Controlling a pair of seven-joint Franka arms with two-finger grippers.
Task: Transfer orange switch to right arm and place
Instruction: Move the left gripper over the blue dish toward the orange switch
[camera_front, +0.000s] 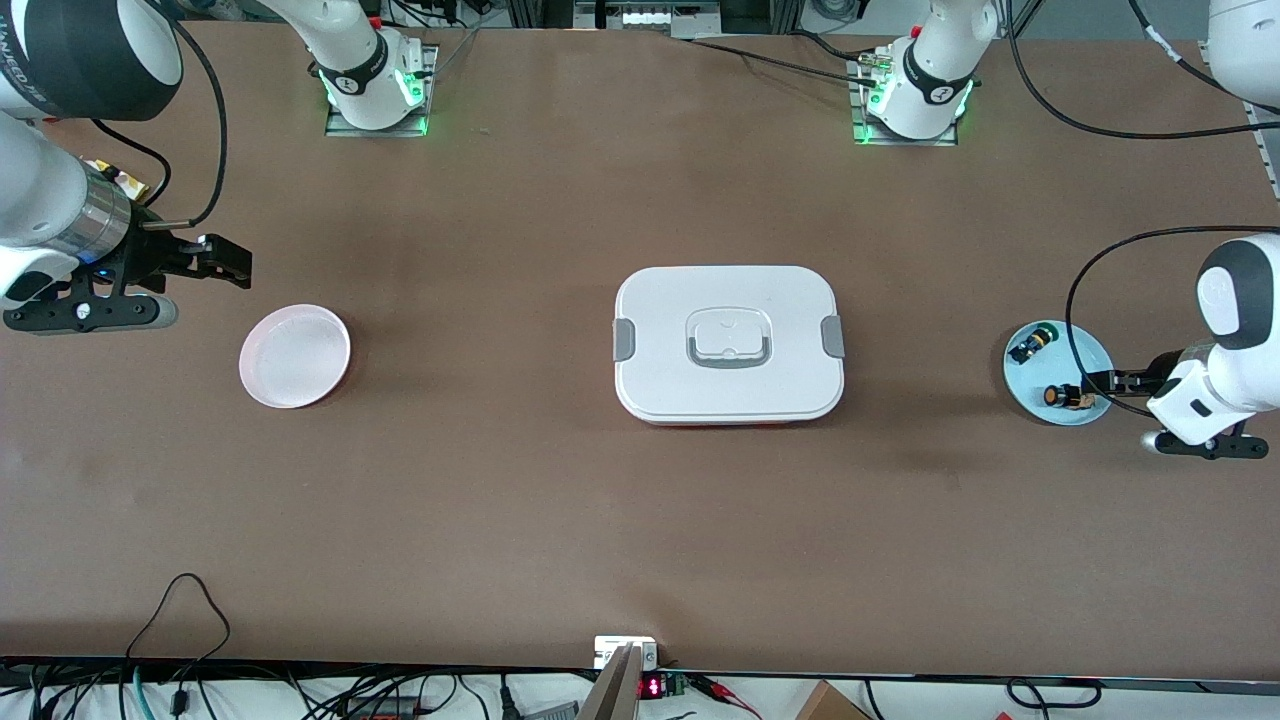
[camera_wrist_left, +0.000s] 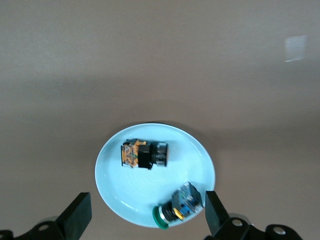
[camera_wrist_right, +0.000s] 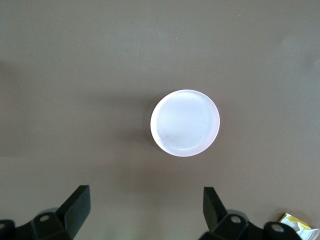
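Light, rigid, roll-prone orange-capped black cylindrical switch (camera_wrist_left: 145, 154), at the pale-blue round plate's (camera_front: 1088, 345) six o'clock, suits a body-pinch by the released left gripper (camera_wrist_left: 145, 220); right gripper (camera_wrist_right: 145, 210) waits released.

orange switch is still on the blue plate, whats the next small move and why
Probably lower the left gripper, fingers open, straight onto the orange switch. It lies untouched on the blue plate beside the green-capped button. The right gripper waits open above the table near the pink dish.
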